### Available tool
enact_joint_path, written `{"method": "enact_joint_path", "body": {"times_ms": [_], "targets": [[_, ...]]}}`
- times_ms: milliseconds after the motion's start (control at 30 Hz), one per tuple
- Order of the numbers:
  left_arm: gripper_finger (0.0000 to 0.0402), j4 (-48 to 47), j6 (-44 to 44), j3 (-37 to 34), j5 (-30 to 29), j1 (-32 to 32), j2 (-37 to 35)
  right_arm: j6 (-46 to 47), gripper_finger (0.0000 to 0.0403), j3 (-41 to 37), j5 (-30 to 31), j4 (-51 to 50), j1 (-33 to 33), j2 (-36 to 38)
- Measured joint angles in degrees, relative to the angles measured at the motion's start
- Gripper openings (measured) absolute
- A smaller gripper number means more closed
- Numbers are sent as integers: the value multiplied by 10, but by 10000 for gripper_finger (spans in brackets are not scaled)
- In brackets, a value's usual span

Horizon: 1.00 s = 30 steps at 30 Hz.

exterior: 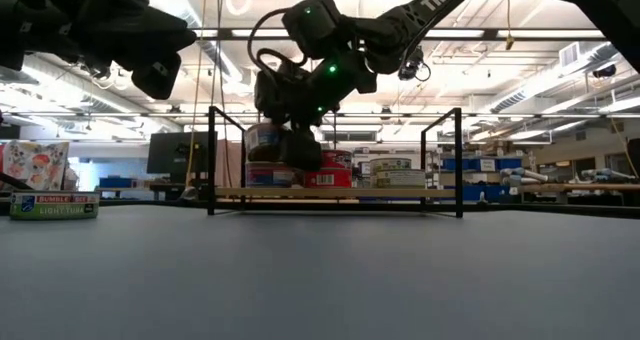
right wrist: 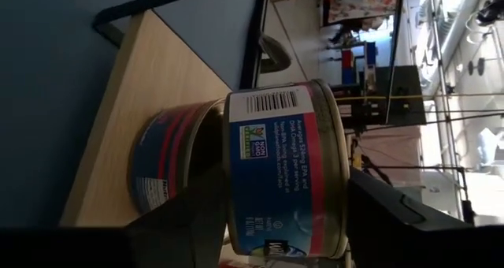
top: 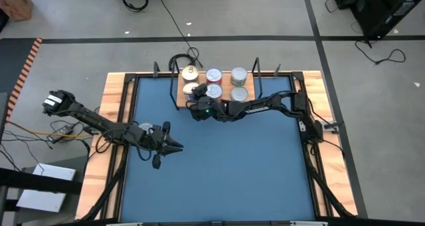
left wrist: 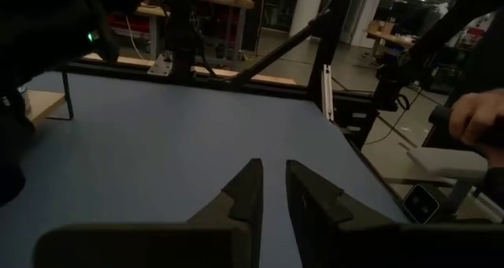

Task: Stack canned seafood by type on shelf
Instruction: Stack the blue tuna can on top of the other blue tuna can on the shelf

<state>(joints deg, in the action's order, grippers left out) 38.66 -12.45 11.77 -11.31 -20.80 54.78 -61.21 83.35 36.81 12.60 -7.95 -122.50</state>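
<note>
The shelf (top: 226,84), a light-wood board with black wire uprights, stands at the table's far edge and bears several tins (top: 238,76) in two rows. My right gripper (right wrist: 279,191) reaches over the shelf's near left part, shut on a tin with a blue and red label (right wrist: 283,165). That tin hangs just above a like-coloured tin (right wrist: 165,169) resting on the board. My left gripper (left wrist: 273,191) hovers over the blue table left of centre, its fingers a narrow gap apart with nothing between them. My right gripper has the tin between its two fingers, one finger at the lid (right wrist: 340,169), the other at the flat bottom (right wrist: 231,191). The fingers come nearly level from the table's near right side. The tin sits upright, lifted clear, over the tin below (exterior: 268,173).
A green tuna tin (exterior: 55,205) lies at the table's left side in the low view. The wooden rim (top: 113,119) frames the blue table (top: 226,166), with open room in its middle and near half. A person's hand (left wrist: 476,118) shows beyond the table.
</note>
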Motion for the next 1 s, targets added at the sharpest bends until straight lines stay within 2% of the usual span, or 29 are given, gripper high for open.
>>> {"method": "enact_joint_path", "body": {"times_ms": [100,267,467,600,833,1000], "targets": [[60,1,-1,0,0,-1,0,8,225,0,2,-3,-1,-1],[60,0,-1,0,2,-7,0,23,275,-1,6,-10,0,0],[60,1,-2,0,3,-11,0,76,320,-1,10,-10,1,2],[60,0,-10,0,3,-11,0,90,323,2,24,-14,1,2],[60,-4,-11,0,3,-11,0,189,319,55,21,-122,-1,2],[60,-8,-13,0,4,-11,0,244,319,89,-13,-180,-1,2]]}}
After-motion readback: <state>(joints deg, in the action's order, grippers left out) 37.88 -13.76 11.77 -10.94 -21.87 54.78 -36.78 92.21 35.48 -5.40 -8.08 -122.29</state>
